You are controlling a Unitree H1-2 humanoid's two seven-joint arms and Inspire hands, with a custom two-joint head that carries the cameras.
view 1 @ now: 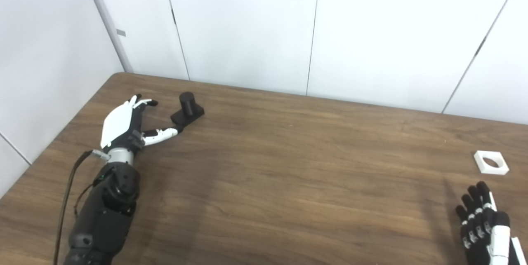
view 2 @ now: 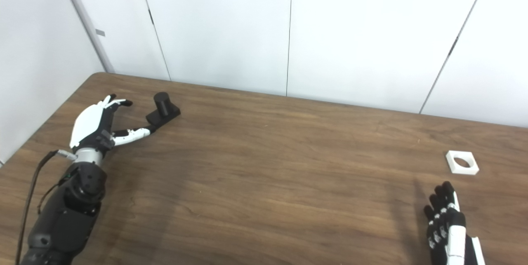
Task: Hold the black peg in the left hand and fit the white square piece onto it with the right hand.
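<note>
The black peg [view 1: 187,110], a short cylinder on a square base, stands upright on the table's far left. My left hand [view 1: 128,125] is open just left of it, thumb tip touching or nearly touching the base, fingers spread and holding nothing. The white square piece [view 1: 491,162] with a round hole lies flat at the far right. My right hand [view 1: 482,223] is open and empty near the bottom right corner, a little short of the white piece. In the right eye view the peg [view 2: 163,108], the white piece [view 2: 462,162] and both hands [view 2: 101,127] [view 2: 447,223] stand the same way.
The wooden table [view 1: 288,166] runs to white wall panels [view 1: 247,26] at the back and left. Its left edge is close to my left arm. A black cable [view 1: 68,191] hangs beside the left forearm.
</note>
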